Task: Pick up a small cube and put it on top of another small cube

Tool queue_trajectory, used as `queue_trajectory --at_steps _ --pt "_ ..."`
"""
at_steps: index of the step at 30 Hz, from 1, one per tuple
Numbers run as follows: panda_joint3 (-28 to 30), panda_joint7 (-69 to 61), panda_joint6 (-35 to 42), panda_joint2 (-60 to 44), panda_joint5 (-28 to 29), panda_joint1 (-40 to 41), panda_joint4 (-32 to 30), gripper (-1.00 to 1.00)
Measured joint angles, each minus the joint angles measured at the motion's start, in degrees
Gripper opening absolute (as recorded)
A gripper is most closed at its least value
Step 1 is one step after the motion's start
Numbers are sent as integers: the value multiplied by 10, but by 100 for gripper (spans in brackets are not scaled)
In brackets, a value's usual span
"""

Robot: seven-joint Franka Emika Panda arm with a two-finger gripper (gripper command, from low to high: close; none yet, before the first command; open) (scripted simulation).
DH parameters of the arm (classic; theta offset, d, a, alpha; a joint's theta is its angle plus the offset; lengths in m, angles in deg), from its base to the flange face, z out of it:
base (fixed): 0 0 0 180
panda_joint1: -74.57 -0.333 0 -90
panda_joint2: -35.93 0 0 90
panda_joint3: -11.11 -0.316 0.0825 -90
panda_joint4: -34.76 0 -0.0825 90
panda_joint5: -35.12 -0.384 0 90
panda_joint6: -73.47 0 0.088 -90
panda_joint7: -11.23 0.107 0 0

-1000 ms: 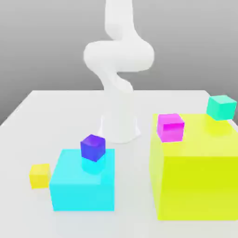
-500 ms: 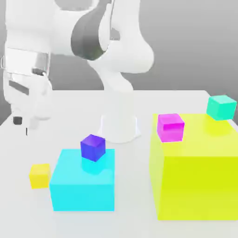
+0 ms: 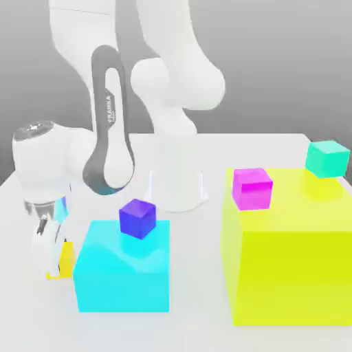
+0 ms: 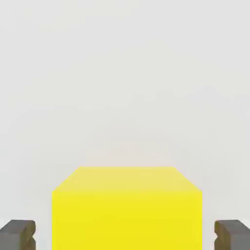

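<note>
Exterior view's lower left: we're likely at the grasp, pincer (image 4: 125, 235) wide astride the yellow cube (image 3: 67, 263); next, we should close

The cyan block (image 3: 124, 282) looks glossy; the arm (image 3: 161, 62), smooth plastic.

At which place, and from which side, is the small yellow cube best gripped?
Probably by two opposite upright faces of the yellow cube, coming from above: it sits flat, its top is uncovered, and the open jaws already stand on both sides with gaps.
</note>
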Motion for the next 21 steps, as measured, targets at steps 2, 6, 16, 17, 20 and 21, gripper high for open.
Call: queue_trajectory --at_steps 2,6,16,17,20,21 --pt "0 1 -1 0 1 0 0 -100" --pt "8 9 21 26 12 -5 -5 -100" --pt "-15 41 197 174 41 -64 22 -100" --pt "-32 52 221 193 34 -92 29 -100" --pt "-78 83 294 250 12 -144 52 -100" --pt "-94 93 317 268 3 -163 59 -100"
